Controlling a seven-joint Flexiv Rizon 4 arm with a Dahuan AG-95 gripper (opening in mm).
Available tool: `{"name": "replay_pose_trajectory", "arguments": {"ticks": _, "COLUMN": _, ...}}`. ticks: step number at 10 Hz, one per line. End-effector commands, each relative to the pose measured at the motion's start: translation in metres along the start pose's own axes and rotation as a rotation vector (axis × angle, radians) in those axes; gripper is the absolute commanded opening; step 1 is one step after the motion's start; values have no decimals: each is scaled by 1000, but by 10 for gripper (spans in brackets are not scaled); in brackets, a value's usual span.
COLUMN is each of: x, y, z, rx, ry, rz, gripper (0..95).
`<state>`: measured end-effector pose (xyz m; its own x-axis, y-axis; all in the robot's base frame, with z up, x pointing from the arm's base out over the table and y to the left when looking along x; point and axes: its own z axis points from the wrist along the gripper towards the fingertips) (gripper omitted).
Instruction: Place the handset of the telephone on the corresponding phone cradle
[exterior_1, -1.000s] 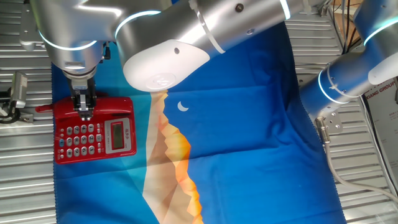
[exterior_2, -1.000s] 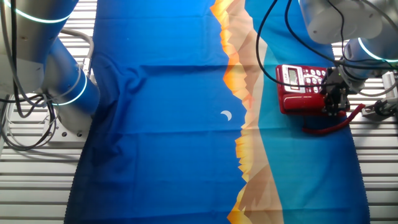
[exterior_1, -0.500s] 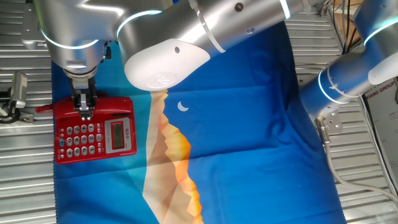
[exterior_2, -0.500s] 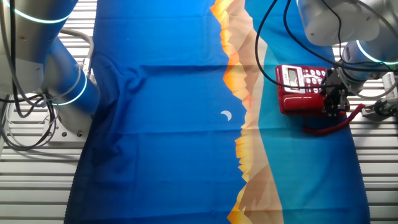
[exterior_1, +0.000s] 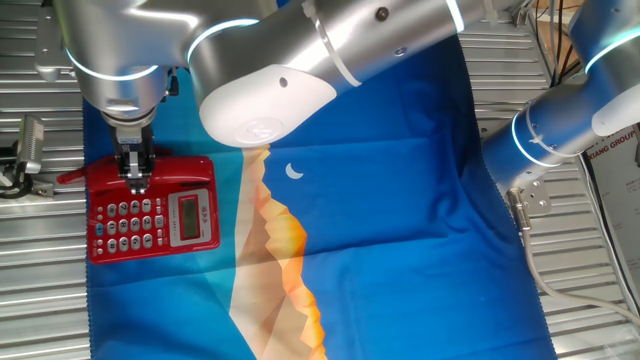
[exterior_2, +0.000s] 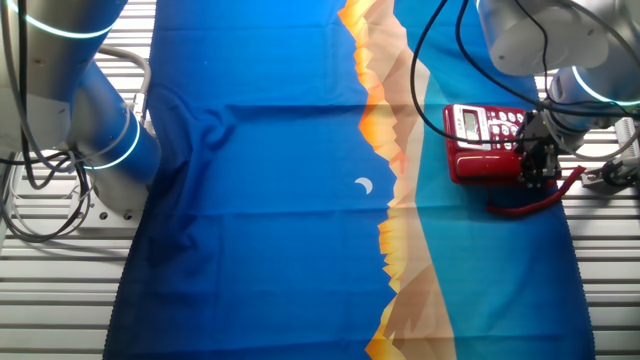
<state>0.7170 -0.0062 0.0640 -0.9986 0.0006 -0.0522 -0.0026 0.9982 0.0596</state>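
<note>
Item, left of frame: handset (exterior_1: 150, 171) lying along the phone cradle (exterior_1: 200, 168) at the telephone (exterior_1: 152, 209) top edge. My gripper (exterior_1: 135, 178) pinches it. Step: seating. Next I judge release, then lift straight up clear of cord (exterior_2: 535, 202).

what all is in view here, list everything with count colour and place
telephone: one, red with grey buttons, on the cloth's light blue end
handset: one, red, lying along the phone cradle at the base's top edge
cord: one, red, on the cloth beside the phone
cloth: one, blue with an orange mountain print, spread over the table
table: one, grey slatted metal
gripper: one, dark, at the handset's middle; jaw state unclear
</note>
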Motion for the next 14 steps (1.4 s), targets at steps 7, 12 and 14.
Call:
{"name": "replay_pose_trajectory", "arguments": {"ticks": 7, "x": -1, "y": 3, "z": 2, "rx": 7, "ry": -1, "rz": -23, "gripper": 0}}
{"name": "replay_pose_trajectory", "arguments": {"ticks": 12, "x": -1, "y": 3, "z": 4, "rx": 7, "ry": 1, "rz": -22, "gripper": 0}}
{"name": "replay_pose_trajectory", "arguments": {"ticks": 14, "x": -1, "y": 2, "z": 5, "rx": 3, "ry": 5, "rz": -18, "gripper": 0}}
